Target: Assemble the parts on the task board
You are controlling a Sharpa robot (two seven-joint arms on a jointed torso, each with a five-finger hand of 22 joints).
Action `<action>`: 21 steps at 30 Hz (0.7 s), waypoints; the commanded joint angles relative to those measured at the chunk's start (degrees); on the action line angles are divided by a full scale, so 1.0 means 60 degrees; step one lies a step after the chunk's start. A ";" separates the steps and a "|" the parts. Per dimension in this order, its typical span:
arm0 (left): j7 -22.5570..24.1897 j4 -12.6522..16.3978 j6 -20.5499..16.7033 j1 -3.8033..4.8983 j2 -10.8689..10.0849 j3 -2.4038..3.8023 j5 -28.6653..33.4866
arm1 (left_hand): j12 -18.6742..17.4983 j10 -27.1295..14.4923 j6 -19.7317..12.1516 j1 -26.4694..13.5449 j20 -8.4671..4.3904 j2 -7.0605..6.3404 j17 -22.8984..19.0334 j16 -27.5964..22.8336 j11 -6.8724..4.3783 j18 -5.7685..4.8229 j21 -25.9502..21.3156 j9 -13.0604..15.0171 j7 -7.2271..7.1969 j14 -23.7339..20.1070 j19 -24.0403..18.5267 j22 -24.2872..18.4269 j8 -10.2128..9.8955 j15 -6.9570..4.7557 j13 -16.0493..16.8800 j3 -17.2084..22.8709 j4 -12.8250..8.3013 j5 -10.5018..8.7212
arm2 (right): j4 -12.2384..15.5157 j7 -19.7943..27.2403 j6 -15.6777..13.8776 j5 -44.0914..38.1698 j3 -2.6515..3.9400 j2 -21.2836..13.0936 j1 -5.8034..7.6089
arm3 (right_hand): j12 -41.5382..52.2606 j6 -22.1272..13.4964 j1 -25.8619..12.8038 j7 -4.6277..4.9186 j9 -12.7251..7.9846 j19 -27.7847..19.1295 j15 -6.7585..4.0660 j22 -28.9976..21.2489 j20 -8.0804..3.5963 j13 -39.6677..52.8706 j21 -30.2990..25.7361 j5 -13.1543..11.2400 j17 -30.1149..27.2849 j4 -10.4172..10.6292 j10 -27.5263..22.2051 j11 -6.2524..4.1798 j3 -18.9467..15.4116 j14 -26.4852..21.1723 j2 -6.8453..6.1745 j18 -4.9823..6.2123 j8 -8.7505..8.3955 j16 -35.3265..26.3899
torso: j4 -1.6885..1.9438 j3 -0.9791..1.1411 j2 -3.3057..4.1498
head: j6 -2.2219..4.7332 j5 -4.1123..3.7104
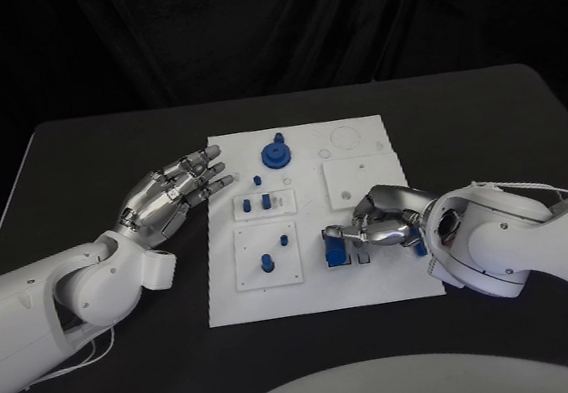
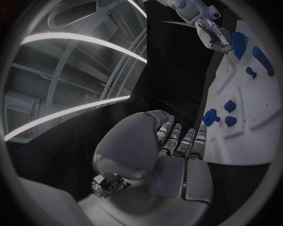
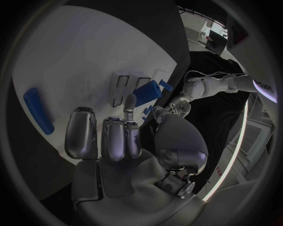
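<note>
The task board (image 1: 386,282) is lying flat in the middle of the black surface (image 1: 74,159). Several small blue parts are standing or lying on it: a round knob (image 1: 276,154) near its far edge, short pegs (image 1: 264,201) in a small panel beside its left edge, and two further pegs (image 1: 273,251) in the panel nearer the robot.

The right hand (image 1: 380,220) is working over the board's near right portion. In the right wrist view its fingertips (image 3: 131,101) are touching a blue cylinder (image 3: 147,90) next to two slots in the board, and the fingers are curling in; whether they are actually pinching the cylinder, I cannot tell. A second blue bar (image 3: 38,110) is lying loose on the board, well apart from the slots.

The left hand (image 1: 174,194) is hovering just off the board's left edge, fingers spread, holding nothing.

Risks, as judged from this position: the contact on the cylinder appears light, so the piece could roll or tip away if pressed off-centre. The board looks unsecured; a sideways push from the right hand could be shifting it, since the left hand is not bracing it. Knuckles passing low could also be knocking the loose bar.
</note>
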 commanded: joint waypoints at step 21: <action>0.0018 -0.0060 0.0200 -0.0028 0.0046 0.0007 0.0037 | 0.0030 0.0017 0.0068 -0.0003 -0.0010 -0.0115 0.0013 0.0063 0.0038 -0.0057 0.0053 0.0010 0.0144 0.0065 0.0081 0.0005 0.0031 0.0015 0.0011 0.0056 0.0002 0.0039 | 0.0247 0.0477 -0.0064 -0.0150 0.0001 -0.0276 0.0005 | 0.0052 0.0046 0.1534 0.0063 0.0300 0.0239 0.0040 0.1655 0.0033 0.2511 -0.0046 0.0653 0.0048 -0.0236 0.0995 0.0061 -0.0652 0.0574 0.0033 -0.0024 -0.0264 0.0000 | -0.0026 0.0009 -0.0013 | -0.0002 0.0146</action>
